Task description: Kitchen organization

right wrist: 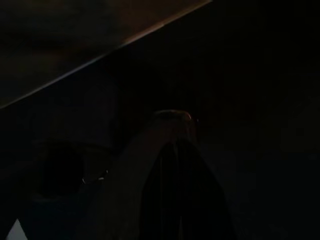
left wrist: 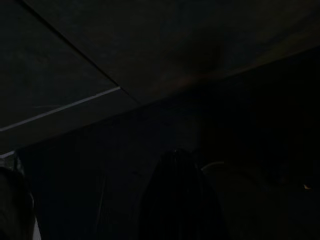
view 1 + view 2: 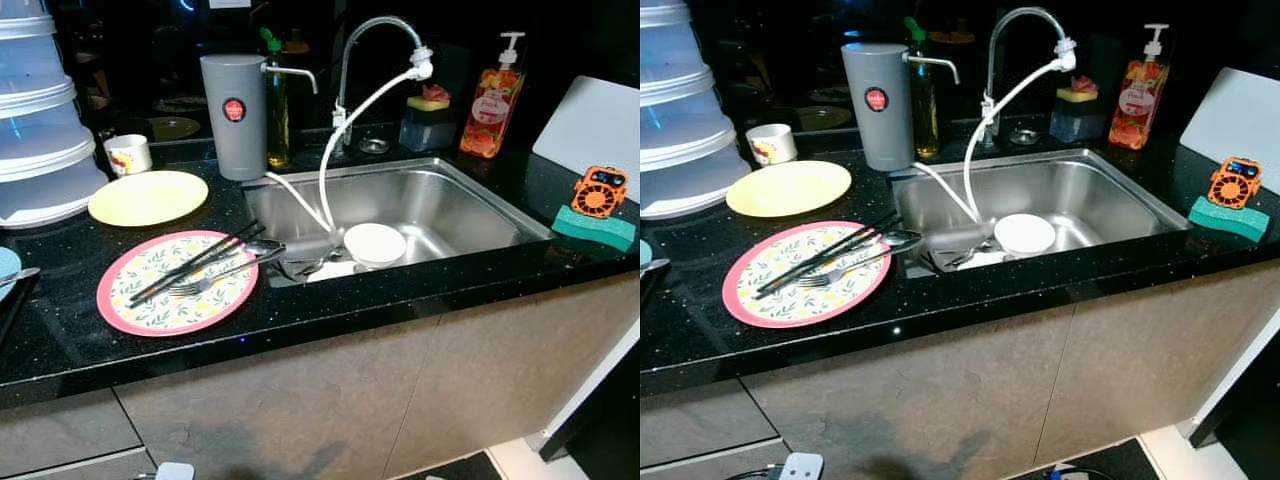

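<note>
Now, pink-rimmed plate (image 3: 175, 285) with chopsticks (image 3: 195, 262) beside sink (image 3: 440, 200), gripper states indiscernible in dark wrist views

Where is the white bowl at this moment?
In the left eye view the white bowl sits inside the sink, at its front left part, beside the cutlery and near the hose.

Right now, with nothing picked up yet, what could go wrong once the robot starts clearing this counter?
1. The chopsticks and fork lie loose on the floral plate; lifting or tilting it could slide them off.
2. That plate sits close to the counter's front edge, so a nudge might push it over.
3. The white hose hangs across the sink above the white bowl and could snag an arm reaching in.
</note>
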### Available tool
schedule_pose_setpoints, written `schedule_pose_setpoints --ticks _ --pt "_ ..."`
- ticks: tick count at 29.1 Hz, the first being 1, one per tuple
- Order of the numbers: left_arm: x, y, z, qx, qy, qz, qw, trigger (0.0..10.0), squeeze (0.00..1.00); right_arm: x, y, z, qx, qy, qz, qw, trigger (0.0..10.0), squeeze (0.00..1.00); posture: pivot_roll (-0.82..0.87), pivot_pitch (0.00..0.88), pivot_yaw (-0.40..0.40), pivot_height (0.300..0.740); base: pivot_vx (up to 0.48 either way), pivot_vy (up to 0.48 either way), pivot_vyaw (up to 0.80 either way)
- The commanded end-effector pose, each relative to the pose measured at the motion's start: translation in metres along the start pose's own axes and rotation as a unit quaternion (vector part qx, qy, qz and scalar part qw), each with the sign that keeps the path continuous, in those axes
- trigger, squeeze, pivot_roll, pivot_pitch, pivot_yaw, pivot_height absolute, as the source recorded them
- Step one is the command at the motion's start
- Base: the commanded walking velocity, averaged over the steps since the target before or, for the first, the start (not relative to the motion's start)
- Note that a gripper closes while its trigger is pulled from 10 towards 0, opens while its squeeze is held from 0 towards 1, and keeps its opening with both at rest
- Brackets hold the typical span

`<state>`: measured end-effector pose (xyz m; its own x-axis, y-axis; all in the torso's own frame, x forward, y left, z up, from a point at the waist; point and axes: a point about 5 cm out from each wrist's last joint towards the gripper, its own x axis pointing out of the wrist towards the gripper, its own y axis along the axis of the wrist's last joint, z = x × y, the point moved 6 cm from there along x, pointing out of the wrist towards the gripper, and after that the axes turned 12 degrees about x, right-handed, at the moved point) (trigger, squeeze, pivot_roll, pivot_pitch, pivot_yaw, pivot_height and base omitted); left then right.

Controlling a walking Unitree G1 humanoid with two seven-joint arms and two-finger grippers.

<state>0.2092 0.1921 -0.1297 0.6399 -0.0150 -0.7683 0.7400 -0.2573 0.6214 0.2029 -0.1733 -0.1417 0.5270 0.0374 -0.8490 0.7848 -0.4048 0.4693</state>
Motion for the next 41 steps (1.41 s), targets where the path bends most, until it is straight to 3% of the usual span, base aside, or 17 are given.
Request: schedule_pose_setpoints --ticks 1,4,8,12,16,20,25,30,33,36,38,41 --pt "-0.002 -0.01 -0.002 0.001 0.001 -0.016 1.0 10.0 0.0 -0.001 -0.008 0.001 0.001 -0.003 -0.008 1.0 10.0 0.0 0.02 0.05 0.049 0.74 0.0 0.0 0.0" --pt "-0.001 -0.007 0.004 0.017 -0.012 -0.012 1.0 10.0 0.0 -0.001 -0.007 0.005 0.025 -0.011 -0.002 1.0 10.0 0.0 0.03 0.046 0.037 0.74 0.0 0.0 0.0" --pt "0.001 -0.002 0.001 -0.005 0.003 -0.01 1.0 10.0 0.0 -0.002 -0.014 0.004 0.002 -0.006 -0.017 1.0 10.0 0.0 0.03 0.053 0.045 0.74 0.0 0.0 0.0" --pt "0.002 0.0 0.003 0.01 -0.008 -0.008 1.0 10.0 0.0 -0.002 -0.014 0.006 0.014 -0.012 -0.014 1.0 10.0 0.0 0.04 0.049 0.027 0.74 0.0 0.0 0.0" --pt "0.001 -0.002 -0.004 -0.008 0.007 -0.014 1.0 10.0 0.0 -0.001 -0.016 0.002 -0.016 -0.001 -0.025 1.0 10.0 0.0 0.04 0.051 0.042 0.74 0.0 0.0 0.0" --pt "0.0 -0.007 -0.002 0.011 -0.003 -0.021 1.0 10.0 0.0 0.0 -0.008 0.001 0.004 -0.005 -0.01 1.0 10.0 0.0 0.04 0.058 0.038 0.74 0.0 0.0 0.0" --pt "-0.001 -0.011 -0.001 0.007 -0.004 -0.024 1.0 10.0 0.0 0.0 -0.008 -0.003 -0.012 0.002 -0.013 1.0 10.0 0.0 0.03 0.059 0.039 0.74 0.0 0.0 0.0" --pt "-0.002 -0.014 0.001 -0.007 0.001 -0.026 1.0 10.0 0.0 -0.001 -0.018 -0.007 -0.064 0.013 -0.029 0.997 10.0 0.0 0.03 0.054 0.033 0.74 0.0 0.0 0.0" --pt "-0.002 -0.015 0.002 -0.009 0.0 -0.028 1.0 10.0 0.0 -0.001 -0.018 -0.006 -0.074 0.014 -0.027 0.997 10.0 0.0 0.02 0.051 0.029 0.74 0.0 0.0 0.0" --pt "-0.002 -0.016 0.005 -0.01 -0.003 -0.032 0.999 10.0 0.0 -0.001 -0.012 -0.005 -0.11 0.011 -0.013 0.994 10.0 0.0 0.02 0.043 0.029 0.74 0.0 0.0 0.0" --pt "-0.002 -0.017 0.007 -0.012 -0.004 -0.035 0.999 10.0 0.0 -0.001 0.002 0.002 -0.169 -0.011 0.02 0.985 10.0 0.0 0.01 0.038 0.029 0.74 0.0 0.0 0.0" --pt "-0.002 -0.018 0.007 -0.013 -0.004 -0.037 0.999 10.0 0.0 -0.002 0.011 0.008 -0.155 -0.028 0.034 0.987 10.0 0.0 0.01 0.036 0.029 0.74 0.0 0.0 0.0"
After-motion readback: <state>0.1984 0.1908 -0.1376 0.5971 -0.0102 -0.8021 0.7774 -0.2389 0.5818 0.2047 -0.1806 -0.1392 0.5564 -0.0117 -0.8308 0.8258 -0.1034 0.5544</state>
